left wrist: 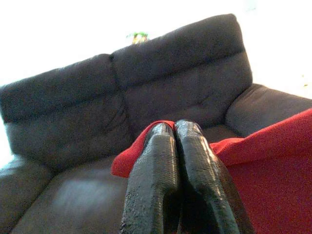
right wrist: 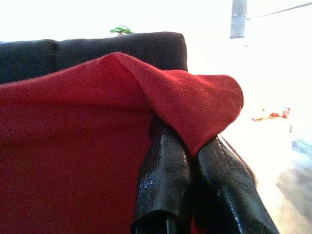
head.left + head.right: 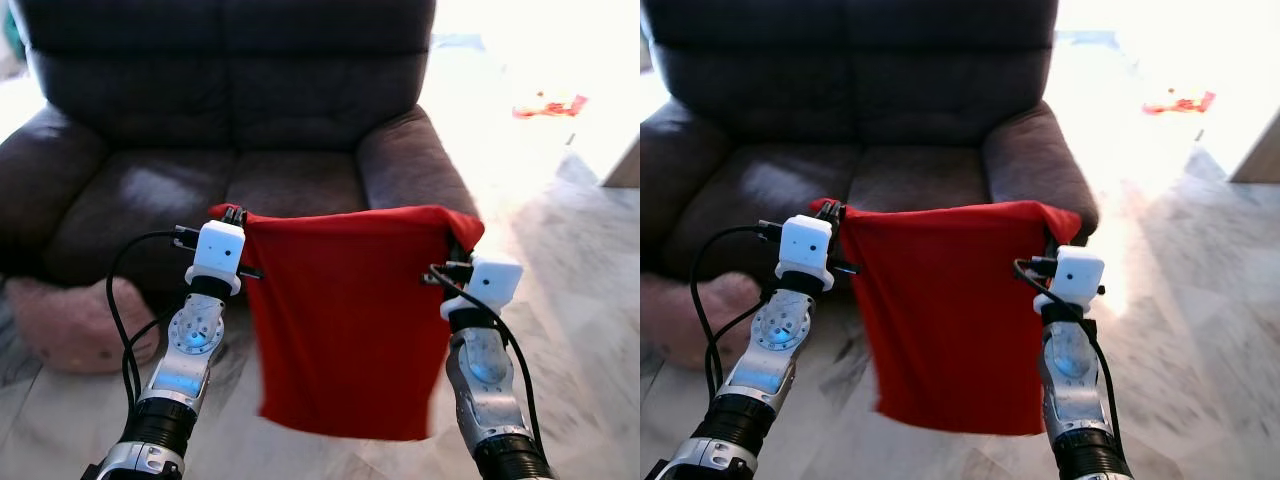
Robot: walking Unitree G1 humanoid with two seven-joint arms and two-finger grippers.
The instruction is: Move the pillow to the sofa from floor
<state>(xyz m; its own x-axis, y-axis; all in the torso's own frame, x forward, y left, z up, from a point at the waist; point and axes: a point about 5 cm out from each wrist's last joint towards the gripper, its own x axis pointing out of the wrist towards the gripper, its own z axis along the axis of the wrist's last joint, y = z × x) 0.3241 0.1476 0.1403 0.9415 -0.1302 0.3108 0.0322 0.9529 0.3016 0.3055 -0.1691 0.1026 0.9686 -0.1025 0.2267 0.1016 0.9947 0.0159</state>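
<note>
A limp, flat red pillow cover [image 3: 345, 320] hangs stretched between my two raised grippers, in front of the dark brown sofa [image 3: 230, 100]. My left gripper [image 3: 232, 213] is shut on its top left corner; in the left wrist view the two fingers [image 1: 156, 175] are pressed together on the red fabric [image 1: 273, 170]. My right gripper [image 3: 455, 245] is shut on the top right corner, where the red fabric [image 2: 73, 146] folds over the fingers [image 2: 161, 170]. The cover's lower edge hangs above the floor. Its top edge is about level with the sofa seat front.
A fluffy pink pillow [image 3: 75, 325] lies on the pale marble floor at the sofa's left foot. A small red-orange object [image 3: 548, 105] lies on the bright floor at far right. A furniture corner [image 3: 625, 165] stands at the right edge.
</note>
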